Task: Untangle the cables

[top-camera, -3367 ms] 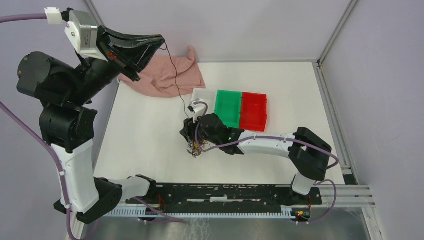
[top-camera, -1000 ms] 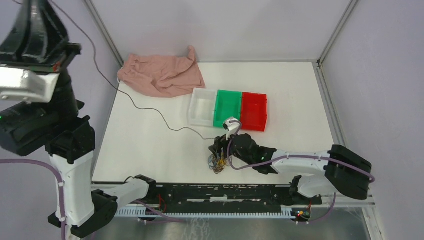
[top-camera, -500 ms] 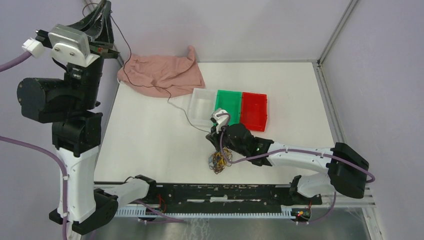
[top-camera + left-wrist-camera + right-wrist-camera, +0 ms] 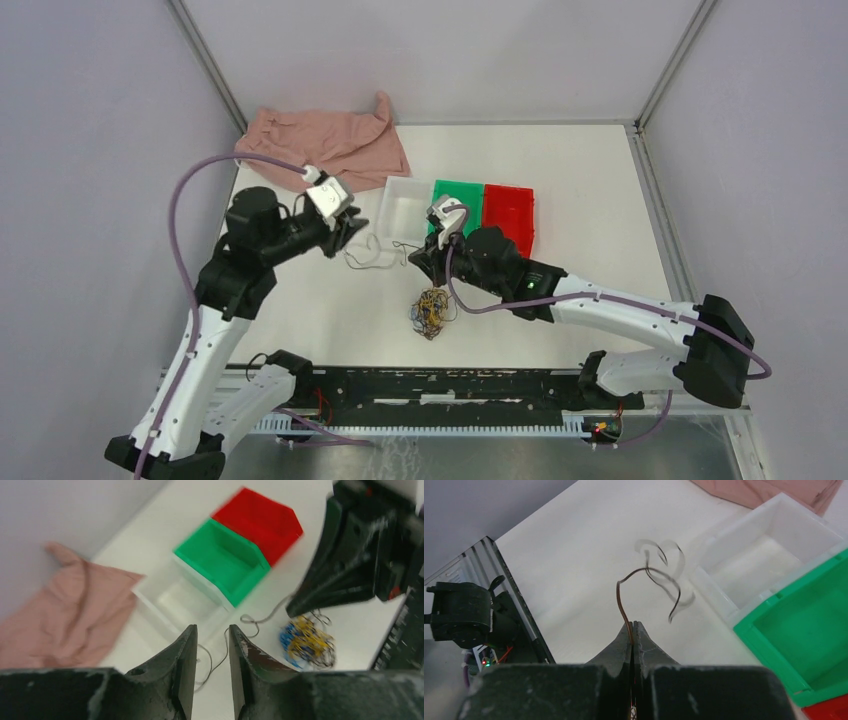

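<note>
The tangle of yellow, blue and dark cables (image 4: 432,312) lies on the white table near the front; it also shows in the left wrist view as the tangle (image 4: 305,642). One dark brown cable (image 4: 372,252) runs loose in loops from it toward the white bin. My right gripper (image 4: 416,258) is high above the tangle, shut on that brown cable (image 4: 624,600), which rises from my right gripper's (image 4: 632,625) closed tips. My left gripper (image 4: 348,228) hovers left of the white bin. In its wrist view the left gripper (image 4: 212,630) is open with a narrow gap, the brown strand (image 4: 209,656) hanging loose in the air, not held.
Three bins stand side by side behind the grippers: white bin (image 4: 404,210), green bin (image 4: 458,205), red bin (image 4: 510,220). A pink cloth (image 4: 330,145) lies at the back left corner. Walls close the table at the back and both sides.
My left arm swung down from high at the back left to a spot well above the table beside the white bin and let go of the brown cable. My right gripper shut on that cable above the tangle.
</note>
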`<state>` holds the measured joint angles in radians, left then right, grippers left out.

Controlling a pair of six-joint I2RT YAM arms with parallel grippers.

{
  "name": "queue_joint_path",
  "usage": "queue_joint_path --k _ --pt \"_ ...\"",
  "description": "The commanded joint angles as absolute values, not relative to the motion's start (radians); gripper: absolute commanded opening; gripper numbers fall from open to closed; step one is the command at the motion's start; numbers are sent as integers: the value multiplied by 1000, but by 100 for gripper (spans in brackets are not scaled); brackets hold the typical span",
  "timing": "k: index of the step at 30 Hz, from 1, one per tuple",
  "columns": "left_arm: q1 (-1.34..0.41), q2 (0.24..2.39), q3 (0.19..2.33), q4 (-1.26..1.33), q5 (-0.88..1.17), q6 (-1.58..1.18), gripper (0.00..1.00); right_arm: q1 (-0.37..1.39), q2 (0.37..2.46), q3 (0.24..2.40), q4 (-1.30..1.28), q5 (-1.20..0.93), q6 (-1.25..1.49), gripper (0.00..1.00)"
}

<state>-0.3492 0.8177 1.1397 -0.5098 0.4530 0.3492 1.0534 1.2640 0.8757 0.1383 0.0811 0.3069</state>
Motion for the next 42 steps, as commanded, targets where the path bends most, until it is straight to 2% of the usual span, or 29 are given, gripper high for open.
queue_joint_path --k 1,9,13,19,24,29,30,32,33,37,42 --pt "-348 748 1023 -551 727 412 43 1052 1251 937 124 -13 298 0" --pt "-364 786 968 -608 780 563 62 1051 1307 1011 78 -123 298 0" --pt "-391 805 999 -699 832 644 64 1051 1329 1032 81 -133 313 0" --pt "-435 807 982 -743 805 757 61 1052 1352 1040 102 -176 338 0" --pt "-445 797 946 -697 758 807 49 1051 1355 1039 114 -213 354 0" --pt "-447 770 908 -621 709 840 48 1052 1358 1040 114 -250 365 0" --pt "-447 769 907 -616 702 856 51 1051 1357 1038 112 -255 365 0" --pt "-447 752 893 -577 679 872 65 1051 1355 1033 110 -263 364 0" --pt "-448 734 881 -541 664 872 67 1052 1353 1033 107 -264 363 0" --pt "-448 665 856 -486 680 905 71 1051 1352 1031 101 -264 361 0" --pt "-449 686 878 -578 708 943 70 1052 1358 1039 123 -274 377 0"
